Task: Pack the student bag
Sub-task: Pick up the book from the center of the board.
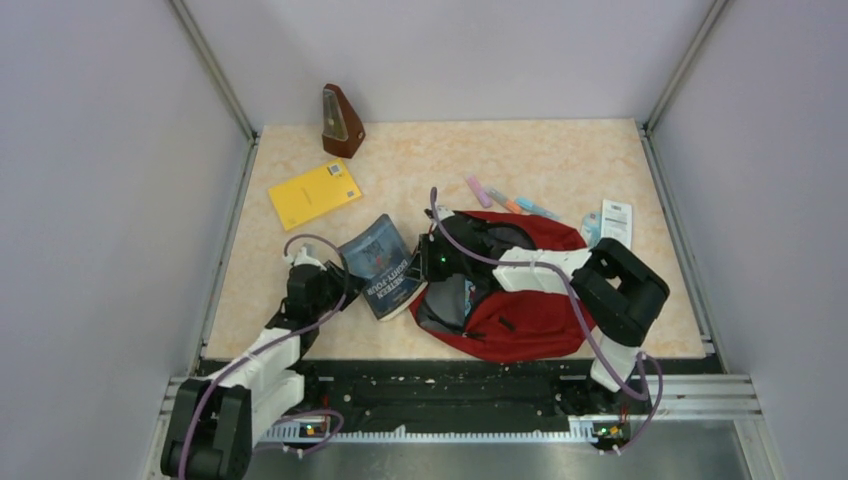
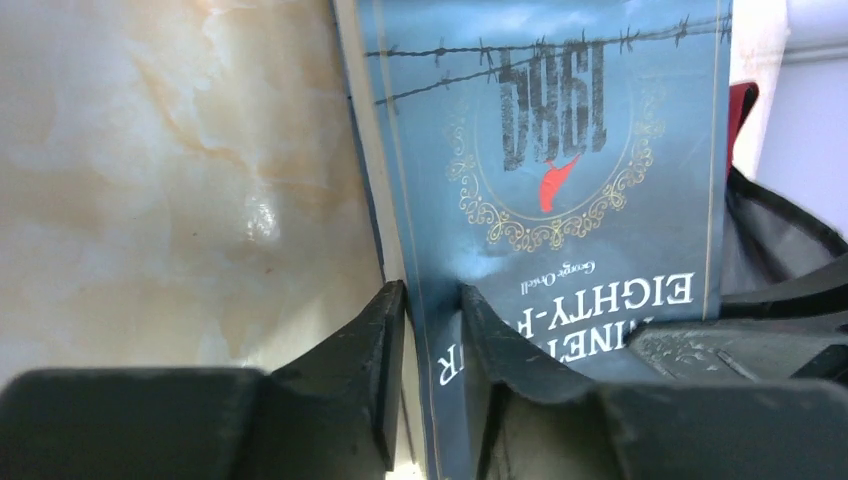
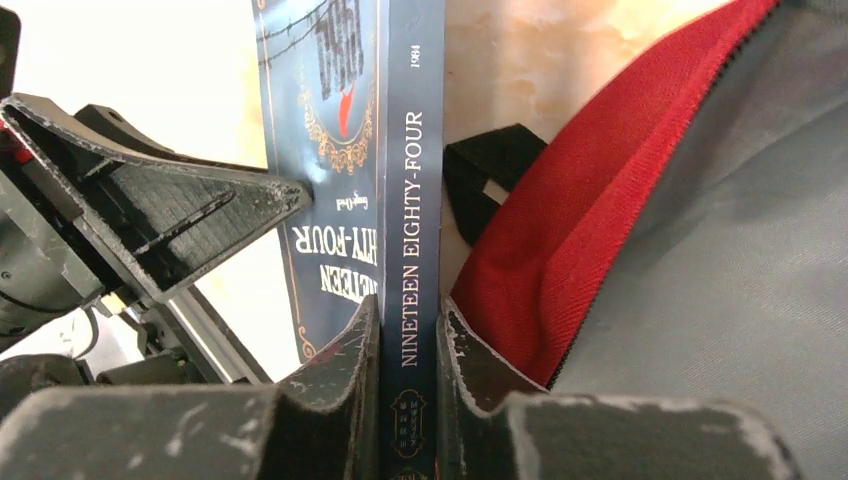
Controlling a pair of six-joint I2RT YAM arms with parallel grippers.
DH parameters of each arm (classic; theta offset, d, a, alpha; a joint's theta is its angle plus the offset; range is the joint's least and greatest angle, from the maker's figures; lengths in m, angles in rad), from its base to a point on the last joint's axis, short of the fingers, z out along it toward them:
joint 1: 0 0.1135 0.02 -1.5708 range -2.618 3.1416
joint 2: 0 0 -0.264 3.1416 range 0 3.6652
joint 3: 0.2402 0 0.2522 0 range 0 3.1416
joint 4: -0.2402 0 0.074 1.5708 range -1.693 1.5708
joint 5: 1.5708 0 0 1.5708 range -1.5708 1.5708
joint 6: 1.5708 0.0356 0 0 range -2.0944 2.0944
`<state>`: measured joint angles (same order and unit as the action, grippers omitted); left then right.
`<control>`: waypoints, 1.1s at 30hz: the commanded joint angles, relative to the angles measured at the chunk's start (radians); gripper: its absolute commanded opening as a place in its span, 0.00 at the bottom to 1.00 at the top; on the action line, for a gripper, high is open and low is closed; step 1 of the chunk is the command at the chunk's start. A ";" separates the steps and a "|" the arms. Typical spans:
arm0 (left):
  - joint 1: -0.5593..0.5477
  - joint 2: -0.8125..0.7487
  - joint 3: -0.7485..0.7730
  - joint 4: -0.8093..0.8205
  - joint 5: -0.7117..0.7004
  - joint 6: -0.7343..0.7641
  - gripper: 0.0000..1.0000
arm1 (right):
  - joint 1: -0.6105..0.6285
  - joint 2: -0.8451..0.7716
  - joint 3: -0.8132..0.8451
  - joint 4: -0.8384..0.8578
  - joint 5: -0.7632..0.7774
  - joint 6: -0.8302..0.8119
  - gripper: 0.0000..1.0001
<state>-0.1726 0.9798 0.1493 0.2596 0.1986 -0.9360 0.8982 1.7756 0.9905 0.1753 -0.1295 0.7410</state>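
Since the bag [image 1: 520, 318] lies on its side at the near edge of the table [image 1: 560, 160], right of centre, with its unzipped mouth gaping left, I have the book [image 1: 380, 262] tilted up just outside that opening, lined up to go in. I judge the 2 claws share it for a handover or a steadied push: the right gripper [image 3: 408, 315], reaching across the bag, pinches the spine, while the left gripper [image 2: 432, 300] loosens its hold on another edge. The notebook [image 1: 313, 193] and markers [image 1: 505, 200] lie farther back, not yet packed.
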 commanded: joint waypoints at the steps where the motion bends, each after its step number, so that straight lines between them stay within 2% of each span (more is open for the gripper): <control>1: -0.013 -0.149 0.079 -0.041 0.088 0.059 0.42 | 0.017 -0.141 0.058 0.125 -0.034 -0.075 0.00; 3: -0.013 -0.236 0.123 -0.122 0.074 0.096 0.59 | 0.015 -0.233 0.028 0.147 -0.018 -0.107 0.00; 5: -0.013 -0.338 0.167 -0.178 0.069 0.128 0.70 | 0.010 -0.327 -0.012 0.184 -0.010 -0.143 0.00; 10: -0.013 -0.526 0.220 -0.164 0.122 0.132 0.83 | 0.003 -0.530 -0.079 0.232 0.008 -0.200 0.00; 15: -0.013 -0.581 0.256 -0.065 0.234 0.082 0.86 | 0.003 -0.666 -0.124 0.329 -0.038 -0.192 0.00; 20: -0.013 -0.523 0.254 0.152 0.399 -0.017 0.89 | 0.003 -0.722 -0.137 0.428 -0.143 -0.163 0.00; 26: -0.014 -0.467 0.262 0.359 0.507 -0.077 0.91 | 0.004 -0.743 -0.135 0.495 -0.234 -0.155 0.00; 33: -0.015 -0.456 0.294 0.427 0.589 -0.096 0.92 | 0.005 -0.751 -0.131 0.611 -0.349 -0.117 0.00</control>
<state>-0.1844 0.5240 0.3889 0.5564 0.7128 -1.0061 0.8986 1.0859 0.8291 0.5030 -0.3870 0.5957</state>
